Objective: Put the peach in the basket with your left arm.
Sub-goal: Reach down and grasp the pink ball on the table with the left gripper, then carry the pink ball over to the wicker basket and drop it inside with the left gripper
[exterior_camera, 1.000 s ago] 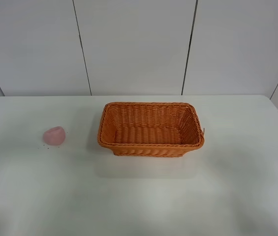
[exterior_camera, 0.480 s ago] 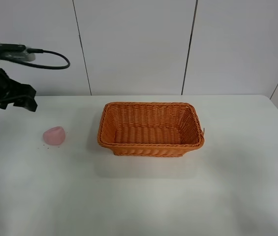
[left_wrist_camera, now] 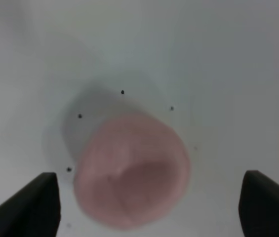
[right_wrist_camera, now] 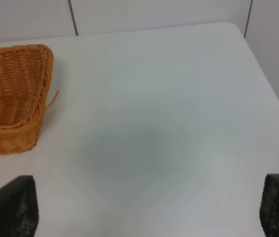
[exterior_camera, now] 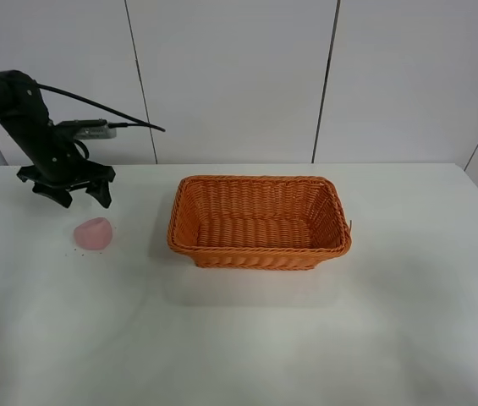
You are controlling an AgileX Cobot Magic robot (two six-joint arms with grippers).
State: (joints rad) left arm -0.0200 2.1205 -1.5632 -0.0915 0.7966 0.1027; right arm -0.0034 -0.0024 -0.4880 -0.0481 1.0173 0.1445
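Pink peach (exterior_camera: 93,233) on white table (exterior_camera: 239,347), left claw (exterior_camera: 82,196) wide open over it, basket (exterior_camera: 260,255) apart.

A robot lab bench, by the look of it: a plain white table (exterior_camera: 239,347) sat against pale grey wall panels (exterior_camera: 230,76) split by thin dark seams. The black jointed left arm (exterior_camera: 27,118) hung over it, with staged props laid out, an orange wicker basket (exterior_camera: 260,258) and a pink peach (exterior_camera: 93,233).
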